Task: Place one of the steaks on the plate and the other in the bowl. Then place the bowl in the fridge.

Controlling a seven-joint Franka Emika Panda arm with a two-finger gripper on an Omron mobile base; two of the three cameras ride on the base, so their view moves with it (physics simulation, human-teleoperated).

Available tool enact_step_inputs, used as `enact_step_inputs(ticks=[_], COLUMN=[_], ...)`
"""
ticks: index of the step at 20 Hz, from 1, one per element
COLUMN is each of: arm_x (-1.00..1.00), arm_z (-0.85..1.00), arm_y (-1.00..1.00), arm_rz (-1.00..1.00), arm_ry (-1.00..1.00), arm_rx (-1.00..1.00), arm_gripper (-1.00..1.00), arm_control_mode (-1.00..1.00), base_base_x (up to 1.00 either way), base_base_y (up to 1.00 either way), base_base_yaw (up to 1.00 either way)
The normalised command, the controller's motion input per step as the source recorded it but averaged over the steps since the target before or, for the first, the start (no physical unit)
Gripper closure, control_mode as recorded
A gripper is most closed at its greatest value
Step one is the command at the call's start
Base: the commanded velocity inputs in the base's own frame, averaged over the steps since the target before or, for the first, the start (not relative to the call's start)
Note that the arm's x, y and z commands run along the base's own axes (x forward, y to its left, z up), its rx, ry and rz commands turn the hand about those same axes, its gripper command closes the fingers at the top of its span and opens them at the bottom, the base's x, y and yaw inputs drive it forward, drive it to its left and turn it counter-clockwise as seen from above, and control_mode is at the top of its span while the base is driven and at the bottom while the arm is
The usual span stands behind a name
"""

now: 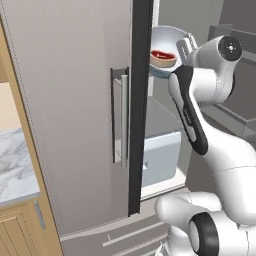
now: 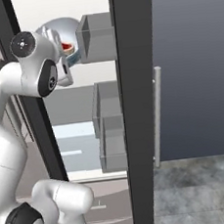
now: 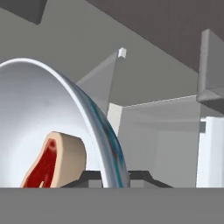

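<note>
The gripper (image 3: 114, 180) is clamped on the rim of the bowl (image 1: 167, 44), its two tips straddling the wall. The bowl hangs tilted, high in the fridge (image 1: 75, 115) doorway, with the dark red steak (image 1: 162, 54) lying inside it against the lower wall. The pale interior and its shelf edges lie straight ahead of the hand; the coming move probably calls for levelling the bowl and setting it inward.
</note>
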Motion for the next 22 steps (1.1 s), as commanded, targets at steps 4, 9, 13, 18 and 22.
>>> enact_step_inputs(ticks=[4,9,13,18,22], arm_x=[0.33,0.36,0.51,0.52,0.5], arm_z=[0.24,0.18,0.04,-0.03,-0.01], arm_y=[-0.06,0.0,0.0,0.0,0.01], arm_rz=[0.01,0.01,0.0,0.0,0.0], arm_ry=[0.12,0.04,0.1,0.1,0.0], arm_rx=[0.0,0.0,0.0,0.0,0.0], arm_gripper=[1.0,1.0,1.0,1.0,1.0], arm_control_mode=[-1.0,-1.0,-1.0,-1.0,-1.0], base_base_x=[0.0,0.0,0.0,0.0,0.0], base_base_y=[0.0,0.0,0.0,0.0,0.0], base_base_yaw=[0.0,0.0,0.0,0.0,0.0])
